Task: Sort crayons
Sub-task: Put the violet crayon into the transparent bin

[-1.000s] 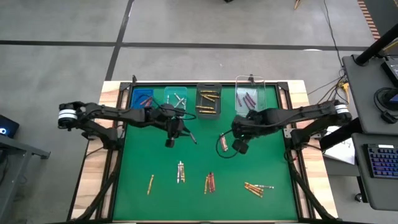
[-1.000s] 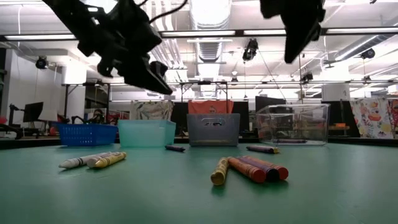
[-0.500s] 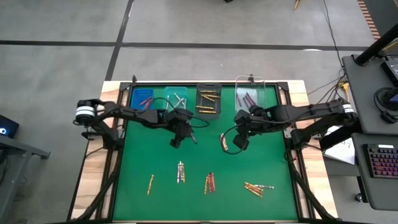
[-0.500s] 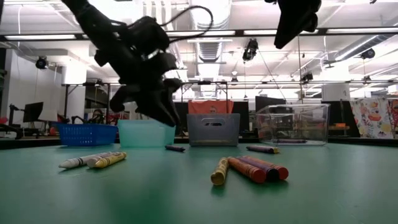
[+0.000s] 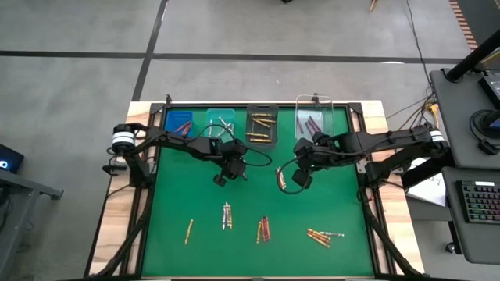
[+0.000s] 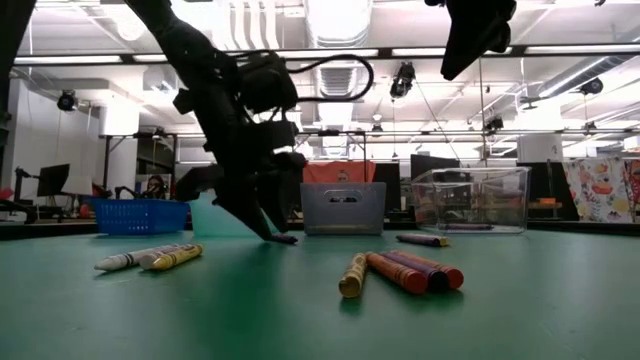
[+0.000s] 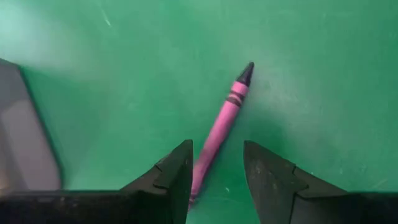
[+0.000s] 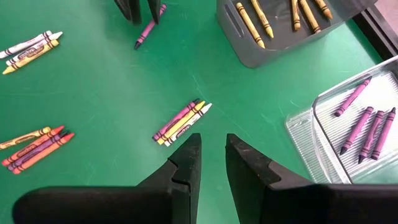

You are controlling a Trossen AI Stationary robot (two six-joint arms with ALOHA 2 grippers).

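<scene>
High view: left claw (image 5: 232,173) sat low over the green bench (image 5: 180,203), below the bins.
Low view: its tips met the bench at a purple crayon (image 6: 282,238).
Left wrist view: fingers (image 7: 177,171) parted, the crayon lying flat between them, ungripped.
Right claw (image 8: 211,163) hovered, slightly parted, empty.

Four bins (image 5: 221,123), two grippers (image 5: 237,170), and many scattered crayons (image 5: 263,229)

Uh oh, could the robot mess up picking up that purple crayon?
Maybe. The left gripper is open, with only the end of the purple crayon between its fingers. The crayon lies slanted, so it might twist or squirt out when they close. The fingertips are down at the green mat, so they could scrape it. The right gripper waits, open.
</scene>
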